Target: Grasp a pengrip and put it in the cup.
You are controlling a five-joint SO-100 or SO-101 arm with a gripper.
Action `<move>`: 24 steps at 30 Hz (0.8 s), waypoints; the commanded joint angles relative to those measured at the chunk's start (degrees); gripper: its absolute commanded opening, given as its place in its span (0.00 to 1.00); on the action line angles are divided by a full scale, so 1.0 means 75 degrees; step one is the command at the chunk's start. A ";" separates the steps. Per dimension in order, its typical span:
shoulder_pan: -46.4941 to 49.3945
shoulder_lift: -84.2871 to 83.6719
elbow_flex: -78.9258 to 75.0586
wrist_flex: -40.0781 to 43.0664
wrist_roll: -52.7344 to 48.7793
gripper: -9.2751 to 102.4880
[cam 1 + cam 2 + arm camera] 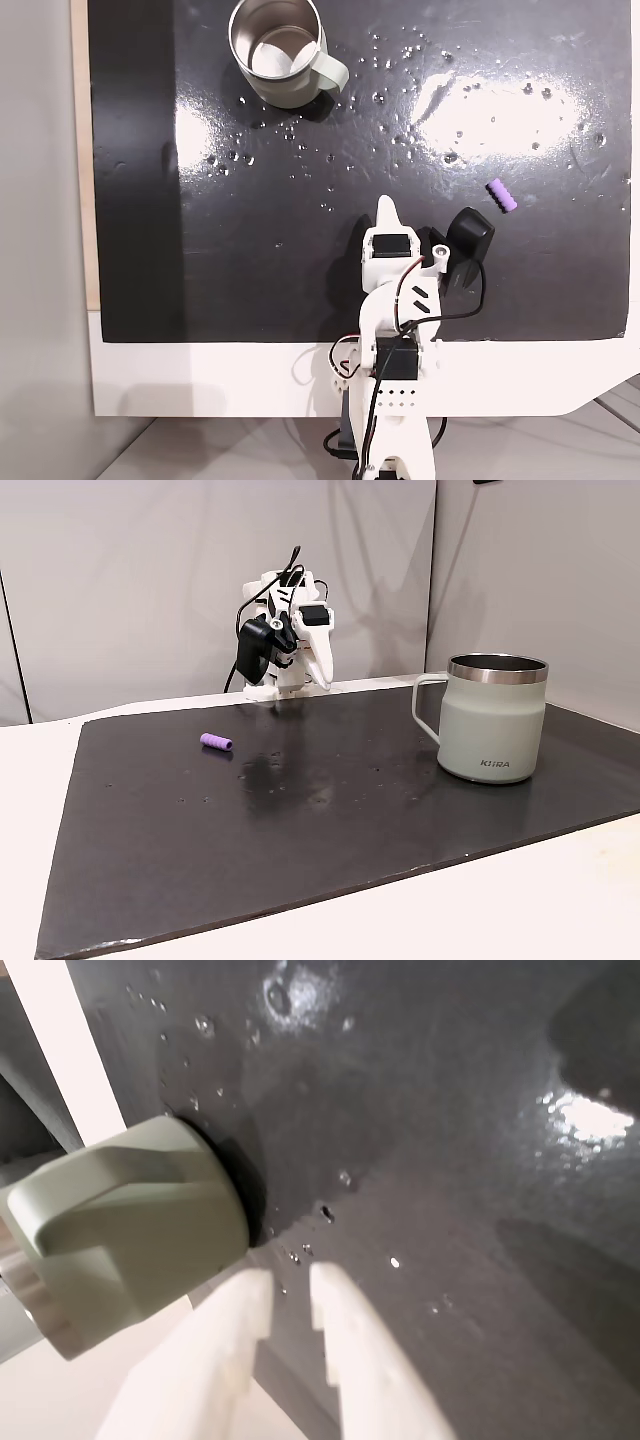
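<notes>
Small purple ribbed pengrip (501, 196) lying free on the black mat (300, 200), far from the steel cup (280, 50).
Its long axis runs diagonally in a fixed view; the white hand (290, 1285) hangs empty, fingers closed, beside the cup.

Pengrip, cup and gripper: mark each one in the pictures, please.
pengrip (501, 195), a fixed view from above, middle of its ribbed side.
cup (495, 725), a fixed view from the side, outer wall.
gripper (290, 1290), wrist view, between the jaws' tips.
</notes>
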 commanded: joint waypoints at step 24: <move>0.1723 -0.3398 -0.5988 0.2379 0.0398 0.08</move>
